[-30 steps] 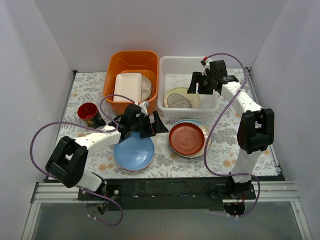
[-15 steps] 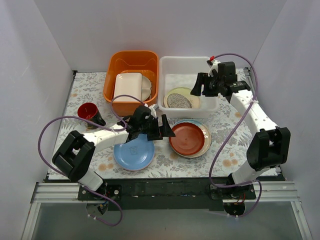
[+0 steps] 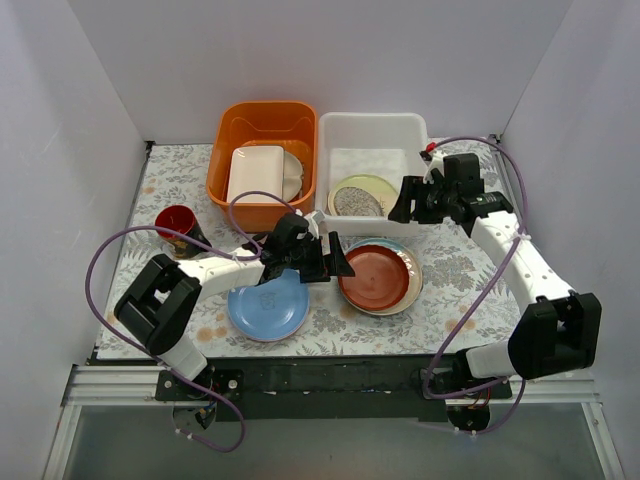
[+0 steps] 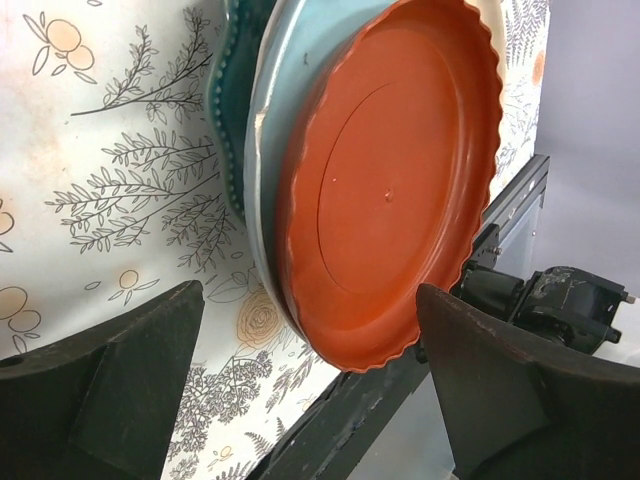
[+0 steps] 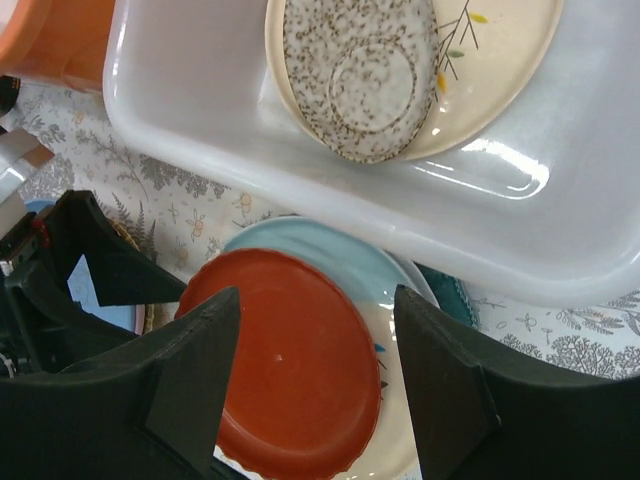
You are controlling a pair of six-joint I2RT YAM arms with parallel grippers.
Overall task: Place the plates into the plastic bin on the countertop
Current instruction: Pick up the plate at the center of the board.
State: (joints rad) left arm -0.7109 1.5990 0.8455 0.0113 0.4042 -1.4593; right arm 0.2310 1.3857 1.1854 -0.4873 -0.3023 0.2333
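Note:
A red-brown plate (image 3: 373, 277) tops a stack with a light blue plate (image 4: 268, 150) and a teal scalloped plate (image 4: 224, 90) on the floral countertop (image 3: 450, 270). My left gripper (image 3: 330, 262) is open at the stack's left edge; in the left wrist view (image 4: 310, 385) the red-brown plate (image 4: 390, 190) lies between the fingers, untouched. My right gripper (image 3: 400, 207) is open and empty above the front right rim of the white plastic bin (image 3: 372, 135). The bin holds a speckled grey plate (image 3: 356, 202) on a cream leaf plate (image 3: 378, 186). Another light blue plate (image 3: 267, 305) lies front left.
An orange tub (image 3: 263, 125) with a cream rectangular dish (image 3: 256, 172) stands left of the bin. A red cup (image 3: 178, 224) lies at the left. White walls close three sides. The right wrist view shows the bin's rim (image 5: 300, 165) above the stack (image 5: 290, 370).
My left gripper has moved right, from over the light blue plate to the stack's left edge. My right gripper has drawn back from over the bin toward its front right corner.

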